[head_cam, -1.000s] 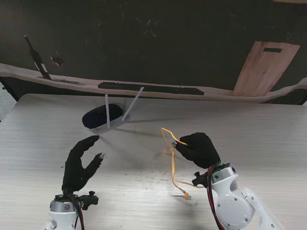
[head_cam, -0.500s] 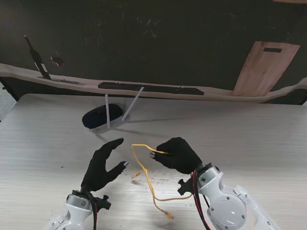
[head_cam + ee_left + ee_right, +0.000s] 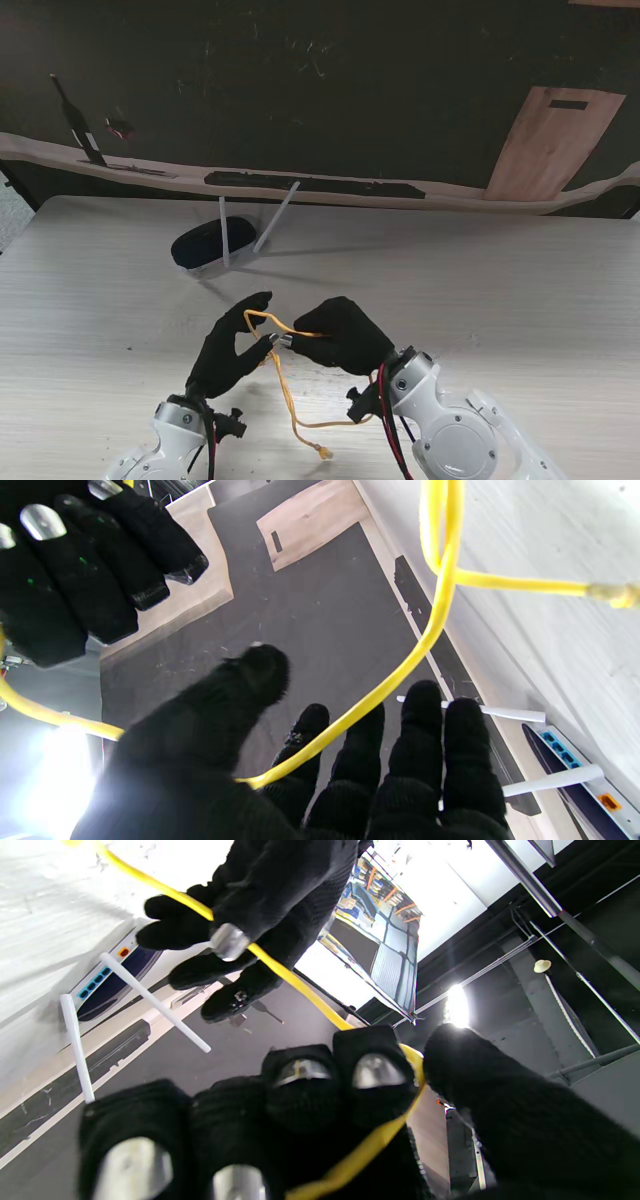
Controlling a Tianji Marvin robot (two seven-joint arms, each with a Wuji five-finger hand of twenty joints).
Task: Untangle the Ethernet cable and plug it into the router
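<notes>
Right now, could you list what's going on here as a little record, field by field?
cable: yellow Ethernet cable, looped between both hands, loose end with plug hanging in the air nearer to me
right hand: fingers shut on the cable
left hand: fingers apart, cable running across them; firm hold not clear
router: dark, two white antennas, farther from me, on the left
router ports: blue row visible in the wrist views, nothing plugged in
table: pale wood grain

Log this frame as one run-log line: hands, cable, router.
right robot hand: shut on yellow cable | left robot hand: fingers around cable loop, grip unclear | plug end: hanging in the air, free | router: unplugged, farther from me
</notes>
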